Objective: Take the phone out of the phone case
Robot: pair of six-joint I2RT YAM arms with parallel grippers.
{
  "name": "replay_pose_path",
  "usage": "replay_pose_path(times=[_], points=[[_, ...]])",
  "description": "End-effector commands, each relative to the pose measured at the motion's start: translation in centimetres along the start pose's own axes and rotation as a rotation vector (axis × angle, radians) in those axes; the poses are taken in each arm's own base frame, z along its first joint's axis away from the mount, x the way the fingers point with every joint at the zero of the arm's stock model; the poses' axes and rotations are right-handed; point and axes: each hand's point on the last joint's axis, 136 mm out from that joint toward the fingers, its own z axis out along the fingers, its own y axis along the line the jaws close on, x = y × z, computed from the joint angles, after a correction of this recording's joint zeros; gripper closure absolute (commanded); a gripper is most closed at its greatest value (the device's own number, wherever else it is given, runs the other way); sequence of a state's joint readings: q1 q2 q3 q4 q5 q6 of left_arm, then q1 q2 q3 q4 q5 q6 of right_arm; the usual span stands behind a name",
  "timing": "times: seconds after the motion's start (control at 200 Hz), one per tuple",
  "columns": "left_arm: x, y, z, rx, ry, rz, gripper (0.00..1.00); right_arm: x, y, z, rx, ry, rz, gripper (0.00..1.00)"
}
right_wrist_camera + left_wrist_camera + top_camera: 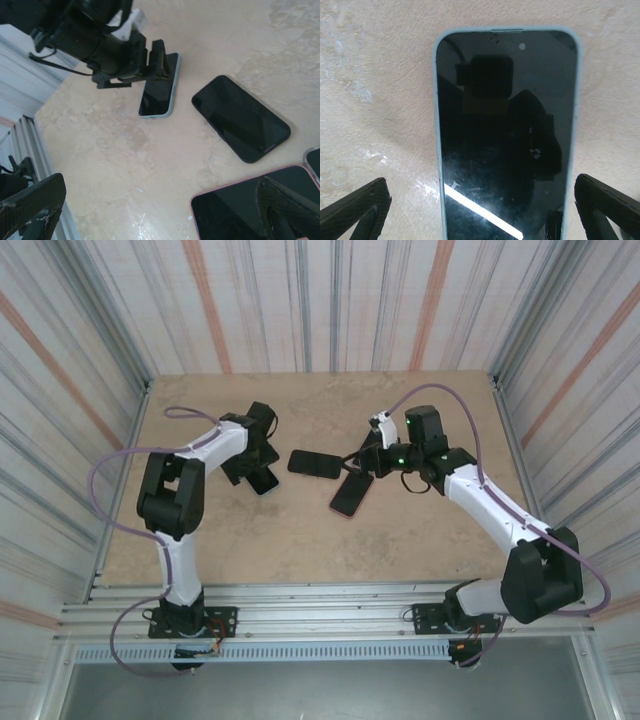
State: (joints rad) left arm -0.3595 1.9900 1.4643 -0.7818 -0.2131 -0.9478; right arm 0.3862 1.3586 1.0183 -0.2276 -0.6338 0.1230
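On the desk (pixel 375 75) between the left hand's (pixel 480 205) wide-open, empty fingers, the phone (pixel 505 130) lay flat, screen up, in its pale blue phone case (pixel 438 125) (right hand (pixel 157 207) equally open and empty over a pink-cased phone (pixel 235 210)); it looked rigid, slick and light with a softer rim, so I'd pinch the long edges.

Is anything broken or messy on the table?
Nothing looks broken or spilled. The phone in the pale blue case has a smudgy, dusty screen, and the black phone and pink-cased phone lie at different angles.
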Motion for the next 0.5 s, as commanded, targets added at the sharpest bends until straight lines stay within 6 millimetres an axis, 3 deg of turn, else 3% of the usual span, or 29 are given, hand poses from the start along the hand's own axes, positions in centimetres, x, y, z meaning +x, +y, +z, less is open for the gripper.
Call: replay_pose_path(times=[0.0, 0.2, 0.491], points=[[-0.1, -0.5, 0.5, 0.008, 0.015, -0.027, 0.01, -0.9, 1.0, 0.6, -0.043, -0.002, -0.003, 0.01], [0.0, -1.3, 1.5, 0.027, 0.029, -0.015, 0.01, -1.0, 1.0, 1.2, -0.046, 0.011, 0.001, 0.01], [0.8, -0.5, 3.1, -0.017, 0.068, -0.034, 0.02, -0.9, 0.7, 1.7, -0.044, 0.024, 0.018, 0.01]])
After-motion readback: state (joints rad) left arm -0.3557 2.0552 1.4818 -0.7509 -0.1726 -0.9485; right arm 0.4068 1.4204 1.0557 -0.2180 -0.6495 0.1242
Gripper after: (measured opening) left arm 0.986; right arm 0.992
